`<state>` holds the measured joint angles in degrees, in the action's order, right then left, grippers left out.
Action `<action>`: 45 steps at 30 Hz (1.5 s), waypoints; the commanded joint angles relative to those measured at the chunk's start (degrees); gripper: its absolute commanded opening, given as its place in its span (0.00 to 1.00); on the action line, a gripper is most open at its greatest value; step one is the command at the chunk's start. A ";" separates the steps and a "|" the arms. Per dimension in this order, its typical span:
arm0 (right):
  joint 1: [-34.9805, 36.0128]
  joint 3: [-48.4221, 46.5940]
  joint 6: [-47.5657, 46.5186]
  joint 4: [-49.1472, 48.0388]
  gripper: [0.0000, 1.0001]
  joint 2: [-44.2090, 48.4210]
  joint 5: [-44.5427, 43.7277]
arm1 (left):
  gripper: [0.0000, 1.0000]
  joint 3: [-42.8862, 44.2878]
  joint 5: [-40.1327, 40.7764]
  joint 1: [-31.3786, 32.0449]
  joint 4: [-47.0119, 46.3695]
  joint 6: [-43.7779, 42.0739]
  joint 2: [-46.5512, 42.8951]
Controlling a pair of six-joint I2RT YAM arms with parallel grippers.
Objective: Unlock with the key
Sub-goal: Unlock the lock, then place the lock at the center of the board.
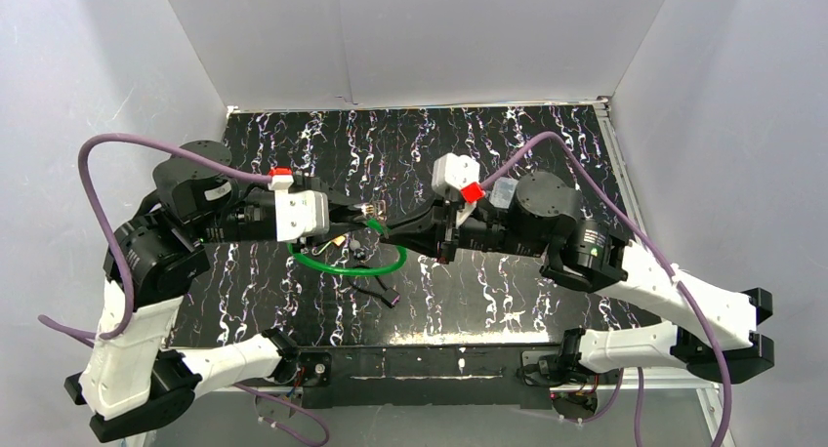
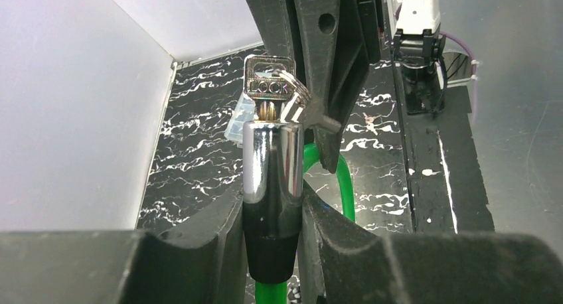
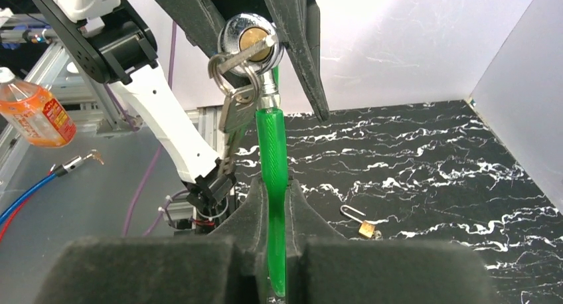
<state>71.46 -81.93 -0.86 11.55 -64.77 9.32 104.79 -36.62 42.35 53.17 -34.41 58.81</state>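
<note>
Clamping the lock (image 2: 269,164) is the left claw (image 2: 273,214); the right claw (image 3: 275,208) pinches the green cable (image 3: 271,141).

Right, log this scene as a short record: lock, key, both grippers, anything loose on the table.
lock: chrome barrel on a green cable
key: in the chrome barrel's end, ring and spare key hanging from it
left gripper: shut on the chrome barrel
right gripper: shut on the green cable
loose: small brass padlock lying on the table, untouched
</note>
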 commanded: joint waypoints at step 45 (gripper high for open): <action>-18.61 23.73 23.39 3.23 0.01 6.24 -24.24 | 0.00 -4.28 10.36 -17.39 -21.89 18.79 33.60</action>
<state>55.29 -60.73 16.82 18.72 -57.06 -16.14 97.56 -25.80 25.02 30.92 -17.98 89.12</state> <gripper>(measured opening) 0.076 0.252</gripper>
